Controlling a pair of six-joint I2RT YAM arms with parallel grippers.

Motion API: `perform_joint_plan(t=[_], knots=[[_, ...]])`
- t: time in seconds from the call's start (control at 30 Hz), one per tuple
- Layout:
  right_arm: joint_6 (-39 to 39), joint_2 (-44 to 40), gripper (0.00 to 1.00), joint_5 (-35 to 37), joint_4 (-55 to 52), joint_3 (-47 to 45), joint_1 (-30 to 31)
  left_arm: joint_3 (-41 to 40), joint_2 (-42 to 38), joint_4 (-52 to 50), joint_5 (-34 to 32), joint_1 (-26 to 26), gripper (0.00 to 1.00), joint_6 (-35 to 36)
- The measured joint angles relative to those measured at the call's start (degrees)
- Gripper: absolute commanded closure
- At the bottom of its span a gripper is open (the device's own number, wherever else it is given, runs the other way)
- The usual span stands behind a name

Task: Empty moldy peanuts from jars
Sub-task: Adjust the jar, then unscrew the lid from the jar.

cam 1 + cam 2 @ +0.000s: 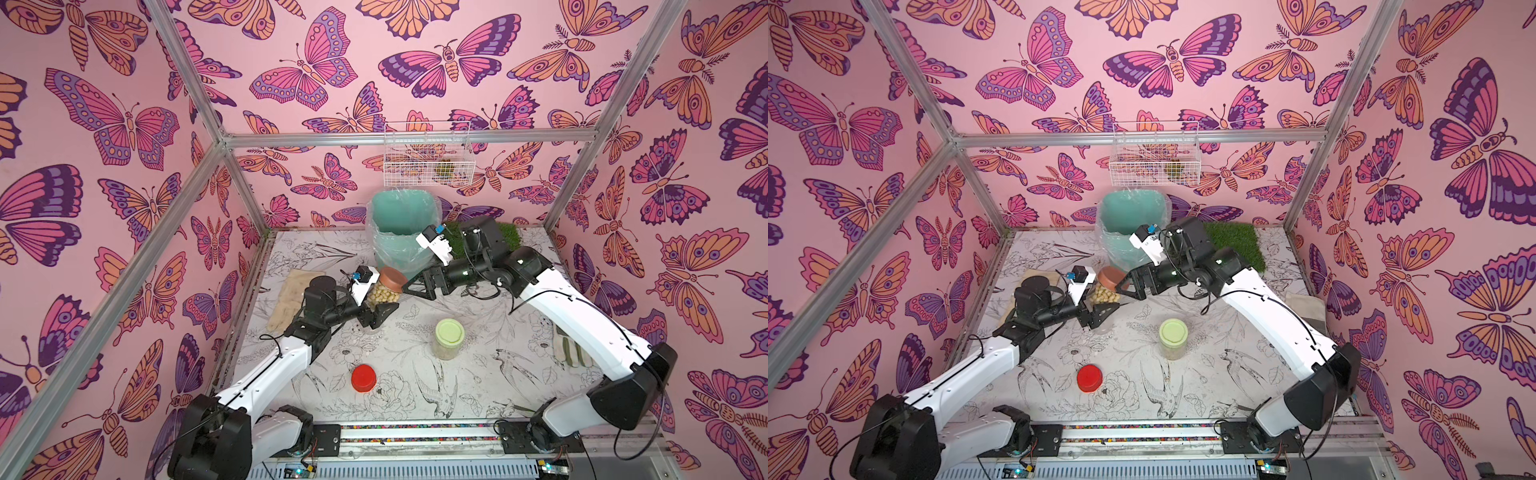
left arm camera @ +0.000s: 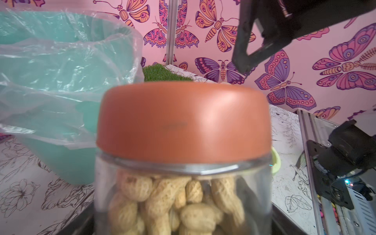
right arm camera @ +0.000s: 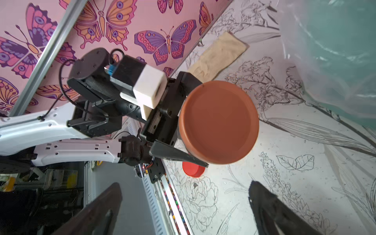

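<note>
Lid-removal step: left gripper (image 1: 376,305) clamps peanut jar (image 1: 384,294) beside teal bin (image 1: 405,224); right gripper (image 1: 413,282) wide open, empty, next must grip brown lid (image 1: 390,278), unscrew

The brown-lidded jar (image 1: 383,292), capped and packed with pale peanuts (image 2: 162,203) in shells, hangs tilted above the table (image 1: 490,374) in the left gripper (image 1: 383,302). The green-lidded jar (image 1: 449,340) stands upright mid-table. A red lid (image 1: 364,377) lies nearer the front edge.
</note>
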Motion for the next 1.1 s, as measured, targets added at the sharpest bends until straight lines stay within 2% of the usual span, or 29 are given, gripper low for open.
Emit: perform_joint_plan(t=[0.2, 0.57, 0.73, 0.93, 1.1], knots=[[-1.7, 4.6, 0.01, -0.8, -5.7, 3.9, 0.0, 0.4, 0.0, -0.2, 4.2, 0.0, 1.0, 1.1], [-1.4, 8.7, 0.02, -1.0, -7.3, 7.3, 1.7, 0.5, 0.0, -0.2, 8.4, 0.0, 1.0, 1.7], [-1.3, 10.2, 0.08, -0.3, -7.4, 8.7, 2.2, 0.5, 0.0, -0.1, 8.8, 0.1, 1.0, 1.7], [-1.3, 11.4, 0.1, 1.3, -7.4, 9.2, 3.4, 0.5, 0.0, -0.2, 9.7, 0.2, 1.0, 1.7], [-1.0, 11.4, 0.07, 2.9, -6.3, 9.1, 3.9, 0.5, 0.0, -0.2, 9.9, 0.3, 1.0, 1.7]])
